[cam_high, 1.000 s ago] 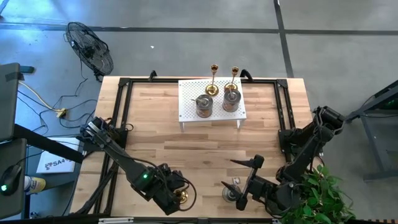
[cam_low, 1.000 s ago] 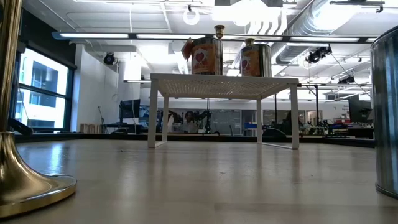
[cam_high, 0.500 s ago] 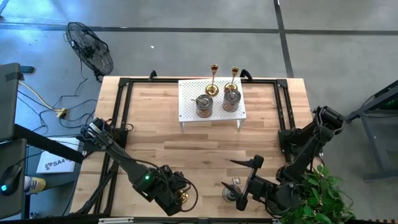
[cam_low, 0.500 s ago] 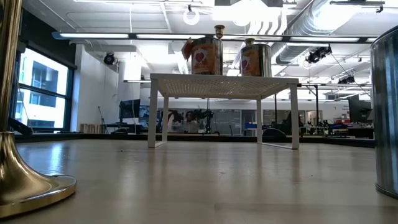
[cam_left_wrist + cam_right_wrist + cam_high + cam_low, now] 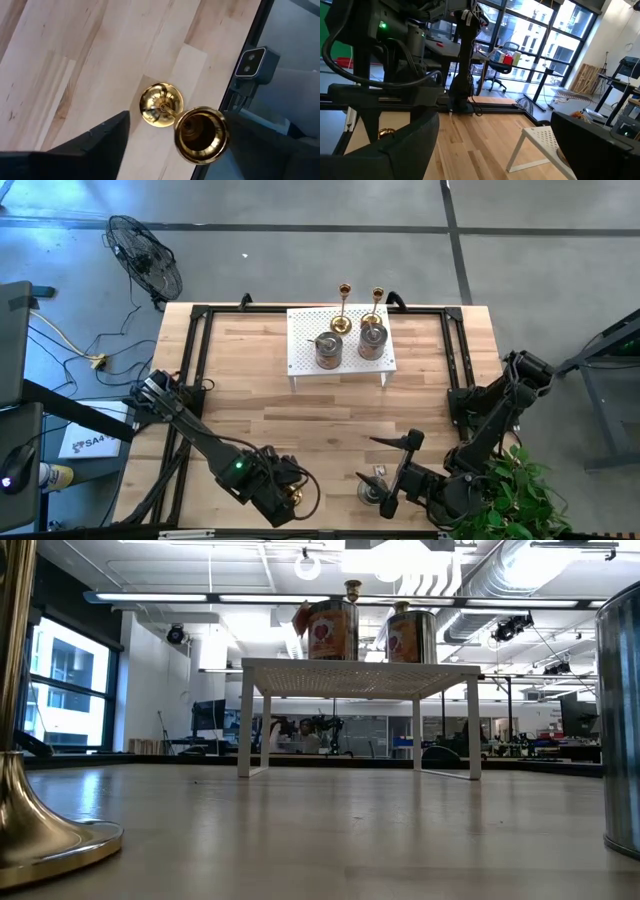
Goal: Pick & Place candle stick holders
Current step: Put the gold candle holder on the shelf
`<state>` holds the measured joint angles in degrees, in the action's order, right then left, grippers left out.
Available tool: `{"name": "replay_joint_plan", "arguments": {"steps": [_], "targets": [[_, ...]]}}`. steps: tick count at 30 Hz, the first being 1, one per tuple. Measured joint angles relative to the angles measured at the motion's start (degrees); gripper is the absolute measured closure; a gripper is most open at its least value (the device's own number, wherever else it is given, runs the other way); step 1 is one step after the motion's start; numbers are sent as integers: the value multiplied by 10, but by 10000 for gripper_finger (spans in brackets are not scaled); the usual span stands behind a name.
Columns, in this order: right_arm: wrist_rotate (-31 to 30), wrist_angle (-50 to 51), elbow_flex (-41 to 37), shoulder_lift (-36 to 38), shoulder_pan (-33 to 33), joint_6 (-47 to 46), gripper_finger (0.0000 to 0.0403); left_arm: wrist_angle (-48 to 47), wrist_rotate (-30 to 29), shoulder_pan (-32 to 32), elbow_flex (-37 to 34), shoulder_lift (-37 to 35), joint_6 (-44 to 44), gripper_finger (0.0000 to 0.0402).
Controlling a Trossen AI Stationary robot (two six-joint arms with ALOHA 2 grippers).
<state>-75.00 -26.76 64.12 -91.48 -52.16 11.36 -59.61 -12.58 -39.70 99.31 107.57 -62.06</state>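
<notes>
A slim gold candlestick (image 5: 294, 497) stands upright on its round base (image 5: 161, 104) near the table's near edge; it also shows in the low view (image 5: 14, 740). My left gripper (image 5: 180, 150) is open above it, pointing down, one finger on either side of its cup (image 5: 201, 135). A squat silvery holder (image 5: 369, 491) stands on the table to its right, and shows in the low view (image 5: 622, 720). My right gripper (image 5: 386, 498) is open high above the table. Two gold candlesticks (image 5: 344, 304) and two silvery holders (image 5: 328, 350) stand on the white rack (image 5: 302, 340).
The white perforated rack stands on thin legs (image 5: 246, 730) at the table's far middle. A black frame (image 5: 195, 370) runs along the table's left, right and far edges. A green plant (image 5: 520, 490) is at the near right corner. Bare wood (image 5: 330, 415) lies between rack and grippers.
My left gripper has closed a little, over the gold candlestick. The candlestick and the silvery holder have stayed where they were.
</notes>
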Motion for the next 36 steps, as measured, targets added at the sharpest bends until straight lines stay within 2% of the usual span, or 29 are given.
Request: {"name": "replay_joint_plan", "arguments": {"steps": [18,31,36], "targets": [[0,0,0,0,0,0,26,-2,9,0,0,0,-18,261],[1,0,0,0,0,0,26,-6,6,0,1,0,-27,264],[1,0,0,0,0,0,26,-47,-2,0,43,1,-26,264]]}}
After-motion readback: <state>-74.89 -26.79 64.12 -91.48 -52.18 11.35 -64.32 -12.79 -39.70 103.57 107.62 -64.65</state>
